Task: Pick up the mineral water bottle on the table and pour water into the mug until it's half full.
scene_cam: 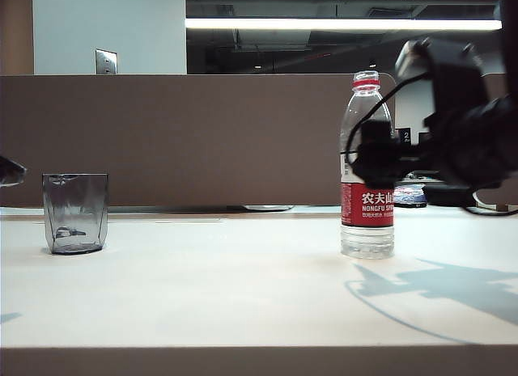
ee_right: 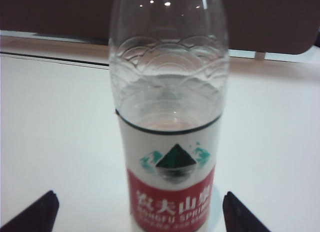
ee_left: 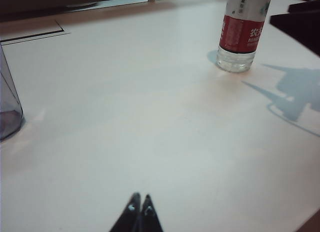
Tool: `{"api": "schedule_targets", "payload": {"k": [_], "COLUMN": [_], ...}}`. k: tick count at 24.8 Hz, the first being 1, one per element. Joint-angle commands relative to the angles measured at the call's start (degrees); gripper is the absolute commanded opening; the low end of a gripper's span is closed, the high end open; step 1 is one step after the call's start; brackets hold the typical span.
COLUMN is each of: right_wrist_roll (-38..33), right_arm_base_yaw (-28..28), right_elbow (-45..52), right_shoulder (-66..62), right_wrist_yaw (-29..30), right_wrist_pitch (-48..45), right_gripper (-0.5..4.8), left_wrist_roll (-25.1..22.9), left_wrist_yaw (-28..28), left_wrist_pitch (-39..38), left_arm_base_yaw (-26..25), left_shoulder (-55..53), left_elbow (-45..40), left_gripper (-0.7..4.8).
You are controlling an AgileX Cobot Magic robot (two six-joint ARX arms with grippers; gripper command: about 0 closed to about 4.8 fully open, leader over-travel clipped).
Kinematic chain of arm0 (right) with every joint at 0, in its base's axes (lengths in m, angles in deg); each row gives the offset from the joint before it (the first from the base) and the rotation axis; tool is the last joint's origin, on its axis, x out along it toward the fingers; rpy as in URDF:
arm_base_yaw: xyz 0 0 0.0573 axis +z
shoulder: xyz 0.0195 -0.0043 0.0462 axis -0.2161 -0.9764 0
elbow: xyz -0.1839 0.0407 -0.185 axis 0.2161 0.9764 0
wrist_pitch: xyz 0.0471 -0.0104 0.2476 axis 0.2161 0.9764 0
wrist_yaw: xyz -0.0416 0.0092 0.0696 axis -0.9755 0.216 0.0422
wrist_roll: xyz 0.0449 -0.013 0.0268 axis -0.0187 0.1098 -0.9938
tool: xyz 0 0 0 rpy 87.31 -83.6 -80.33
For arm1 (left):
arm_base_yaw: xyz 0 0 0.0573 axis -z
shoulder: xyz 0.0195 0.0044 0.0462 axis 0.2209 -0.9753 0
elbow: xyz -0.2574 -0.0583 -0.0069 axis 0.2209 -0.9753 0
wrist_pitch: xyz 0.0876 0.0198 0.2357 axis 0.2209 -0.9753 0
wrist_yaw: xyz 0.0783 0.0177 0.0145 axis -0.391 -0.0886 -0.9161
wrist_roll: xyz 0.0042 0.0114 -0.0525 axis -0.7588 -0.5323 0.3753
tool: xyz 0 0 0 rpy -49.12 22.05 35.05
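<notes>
The mineral water bottle (scene_cam: pixel 367 170) stands upright on the table (scene_cam: pixel 243 295), and everything else is placed from it here. The mug (scene_cam: pixel 75 213) sits far across the table from the bottle, on the left of the exterior view, with a broad bare stretch of tabletop between them. In front of the bottle the surface runs open to the brownish front edge (scene_cam: pixel 259 361); behind it the top ends near the brown partition panel (scene_cam: pixel 202 137).

The right gripper (ee_right: pixel 137 212) faces the bottle's label side, its fingers (ee_right: pixel 35 212) spread wide, one on each side of the bottle's lower body and clear of it, with pale table showing in both gaps. In the exterior view the right arm (scene_cam: pixel 461 133) comes in from the right and its dark front partly covers the bottle's middle; its shadow lies on the table beside the bottle's base.

The left gripper (ee_left: pixel 139 214) hangs over open table well away from the bottle (ee_left: pixel 242 32), tips pressed together, holding nothing. That view catches only the mug's side (ee_left: pixel 7 102) at its edge.

The right wrist view most clearly shows the water (ee_right: pixel 167 100), whose surface lies just above the label's upper rim. Only the exterior view shows the red neck ring and uncapped mouth.
</notes>
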Motion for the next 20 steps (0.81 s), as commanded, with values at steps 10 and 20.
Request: {"api": "schedule_targets", "payload": {"k": [10,20], "right_wrist_roll": [0.07,-0.02], "right_arm_base_yaw": [-3.04,-5.68], "right_elbow": [-11.06,-17.51], "right_shoulder": [-15.15,-19.78], "right_wrist_yaw": [1.03,4.13], "right_wrist_pitch": [-9.14,-8.35], "right_gripper": [4.79,4.79], "left_wrist_roll": [-0.02,-0.02], "left_wrist_yaw": [0.02,0.02], "left_wrist_pitch": [0.72,0.74], "left_arm_base_yaw": [0.00,0.00], "left_shoulder": [-0.04,-0.04], "left_elbow": [0.17,0.17], "left_gripper": [-0.05,-0.05]}}
